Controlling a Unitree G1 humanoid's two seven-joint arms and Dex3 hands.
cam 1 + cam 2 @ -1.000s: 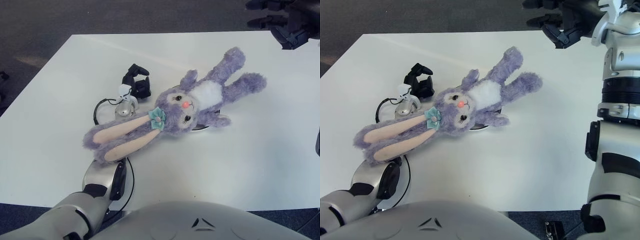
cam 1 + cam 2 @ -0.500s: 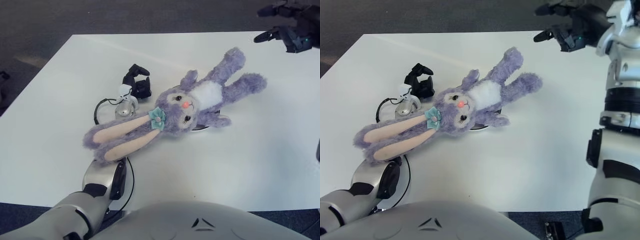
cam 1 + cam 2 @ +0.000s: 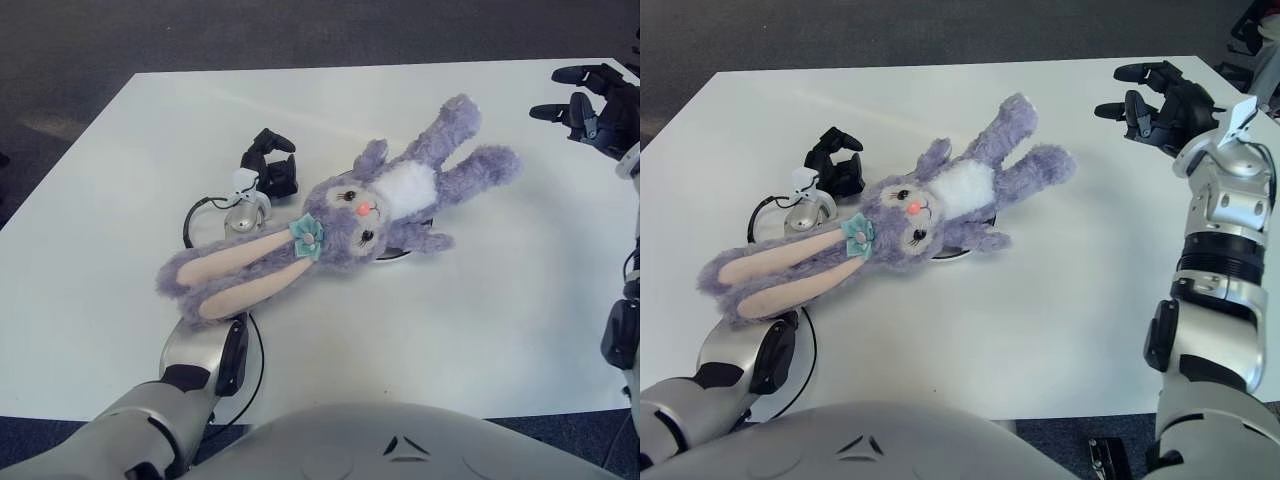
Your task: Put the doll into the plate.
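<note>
1. Nearest the camera, the robot's left forearm [image 3: 200, 355] reaches forward onto the white table [image 3: 500, 330] from the lower left.
2. The doll [image 3: 350, 225], a purple plush rabbit with a white belly, lies face up and slanted across the middle of the table. Its long pink-lined ears [image 3: 235, 280] stretch toward the lower left and lie over the left arm.
3. A teal bow [image 3: 308, 235] sits at the base of the ears.
4. The plate [image 3: 958, 250] lies under the doll's head and chest; only a thin edge of it shows below the chin.
5. The left hand [image 3: 270, 165] shows just beside the doll's head, on its left, fingers curled with nothing in them.
6. A black cable [image 3: 195, 215] loops near that wrist.
7. Farthest off, the right hand [image 3: 1160, 105] hangs above the far right corner, well apart from the doll, fingers spread wide and holding nothing.
</note>
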